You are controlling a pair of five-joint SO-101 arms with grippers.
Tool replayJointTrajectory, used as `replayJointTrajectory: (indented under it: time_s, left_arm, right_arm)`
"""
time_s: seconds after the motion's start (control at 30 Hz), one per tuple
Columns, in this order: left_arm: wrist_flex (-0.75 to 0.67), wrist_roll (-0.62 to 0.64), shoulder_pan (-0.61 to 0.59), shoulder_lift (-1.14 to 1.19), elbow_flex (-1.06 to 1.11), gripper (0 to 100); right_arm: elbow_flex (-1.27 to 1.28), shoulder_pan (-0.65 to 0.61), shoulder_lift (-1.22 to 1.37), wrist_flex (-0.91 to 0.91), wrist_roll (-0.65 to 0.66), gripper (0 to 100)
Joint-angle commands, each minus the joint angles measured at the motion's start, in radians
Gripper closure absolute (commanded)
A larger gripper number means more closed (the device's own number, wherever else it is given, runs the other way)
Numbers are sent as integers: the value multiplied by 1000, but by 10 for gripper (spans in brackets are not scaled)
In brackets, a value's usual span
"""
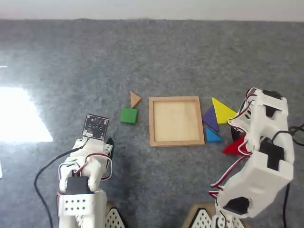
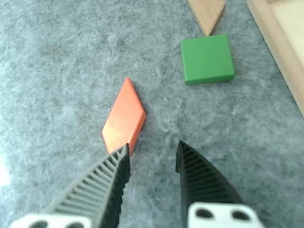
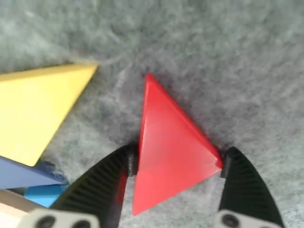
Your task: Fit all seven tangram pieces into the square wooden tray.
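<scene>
Right gripper (image 3: 178,159) has its two ribbed black fingers pressed against opposite sides of the red triangle (image 3: 171,147), clamping the flat, smooth piece while it lies on the table (image 1: 71,57), which has a grey, felt-like surface. Left gripper (image 2: 152,149) stands with its fingers apart. One fingertip (image 2: 122,156) sits at the near corner of the orange parallelogram (image 2: 124,118), and the other is over bare felt beside it.

Seven flat pieces lie on the table outside the tray (image 1: 152,121): five triangles, one square and one parallelogram. The tray is a shallow square of pale wood with a raised rim, set near the middle of the table. On the left arm's side of it are three pieces: the orange parallelogram, the green square (image 1: 128,115) just beside the tray's rim, and a small triangle of unpainted wood (image 1: 135,99) slightly closer to the table's far edge. On the right arm's side are four. The yellow triangle (image 1: 222,110) is one of the two largest. The purple triangle (image 1: 210,118) lies against it, between it and the tray. The small blue triangle (image 1: 212,136) is just nearer than the purple one, and the red triangle is the farthest from the tray.

Both arms are white plastic with loose wiring. The left arm is folded low, its gripper angled down toward the felt. The right arm rises higher and bends over, its wrist pointing steeply down at the red triangle.
</scene>
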Motion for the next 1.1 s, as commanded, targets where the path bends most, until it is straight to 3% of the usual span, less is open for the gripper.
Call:
replayJointTrajectory:
  time_s: [0.0, 0.7, 0.83, 1.07]
  left_arm:
    - [0, -12, -6, -17, -8, 848]
    - [0, -12, -6, -17, -8, 848]
    - [0, -12, -6, -17, -8, 848]
    - [0, -12, -6, -17, -8, 848]
  right_arm:
    - [-23, -13, 15, -22, -11, 772]
    - [-26, -119, -209, 42, -14, 772]
    - [-21, -93, -205, 88, -14, 765]
    - [58, -85, -203, -1, -15, 677]
